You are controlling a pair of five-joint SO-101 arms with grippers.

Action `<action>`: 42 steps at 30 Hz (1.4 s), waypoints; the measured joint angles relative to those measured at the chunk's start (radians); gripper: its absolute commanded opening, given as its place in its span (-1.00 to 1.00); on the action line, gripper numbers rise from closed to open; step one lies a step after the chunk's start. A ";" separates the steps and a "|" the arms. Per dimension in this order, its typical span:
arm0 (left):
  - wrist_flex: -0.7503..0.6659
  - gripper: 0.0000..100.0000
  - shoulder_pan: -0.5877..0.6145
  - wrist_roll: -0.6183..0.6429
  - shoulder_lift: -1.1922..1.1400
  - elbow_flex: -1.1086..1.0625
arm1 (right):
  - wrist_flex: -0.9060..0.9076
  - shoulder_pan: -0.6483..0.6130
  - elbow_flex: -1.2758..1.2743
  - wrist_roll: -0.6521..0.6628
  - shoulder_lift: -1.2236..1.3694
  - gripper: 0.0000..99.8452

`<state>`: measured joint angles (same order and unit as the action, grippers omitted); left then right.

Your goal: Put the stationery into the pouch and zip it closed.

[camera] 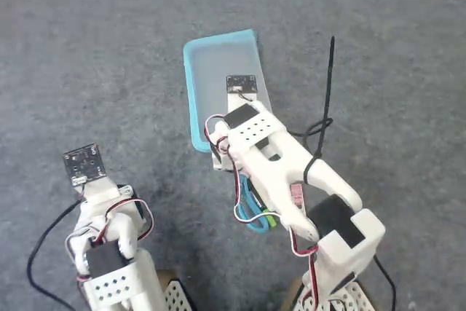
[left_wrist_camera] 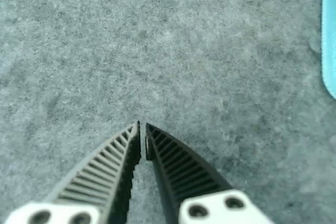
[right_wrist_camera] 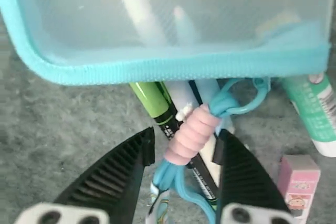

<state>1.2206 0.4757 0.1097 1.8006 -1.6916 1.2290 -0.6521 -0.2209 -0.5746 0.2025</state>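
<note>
From the high view I see the pouch (camera: 218, 71) lying flat on the grey carpet (camera: 393, 71). My right arm (camera: 277, 158) reaches over its near end, and the left arm (camera: 109, 245) sits well apart.

In the left wrist view, the left gripper (left_wrist_camera: 143, 125) has its jaws pressed together on nothing, above bare carpet, with the pouch edge off to one side.

In the right wrist view, the right gripper (right_wrist_camera: 185, 132) stands spread just outside the pouch mouth. Its jaws flank a green pen (right_wrist_camera: 152, 100), a pink beaded charm (right_wrist_camera: 191, 132) and a blue cord (right_wrist_camera: 236, 98) without clamping them. A glue stick (right_wrist_camera: 310, 108) and an eraser (right_wrist_camera: 298, 179) lie beside them on the carpet.
</note>
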 measured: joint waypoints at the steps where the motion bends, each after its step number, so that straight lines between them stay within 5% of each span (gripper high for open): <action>1: 0.000 -0.98 0.000 0.000 0.000 0.000 | 0.000 0.014 0.000 0.000 0.000 -0.71; 14: 0.000 -0.98 0.000 0.000 0.000 0.000 | 0.000 0.069 0.000 0.000 0.000 -0.72; 20: 0.000 -0.98 0.000 0.000 0.000 0.000 | 0.000 0.069 0.000 0.000 0.000 -0.89; 34: 0.000 -0.98 0.000 0.000 0.000 0.000 | 0.031 0.176 0.060 0.052 0.000 -0.62; 42: 0.000 -0.98 0.000 0.000 0.000 0.000 | 0.112 0.107 0.081 0.052 0.000 -0.46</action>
<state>1.2206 0.4757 0.1097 1.8006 -1.6916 1.3410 -0.5447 -0.1396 -0.5224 0.2025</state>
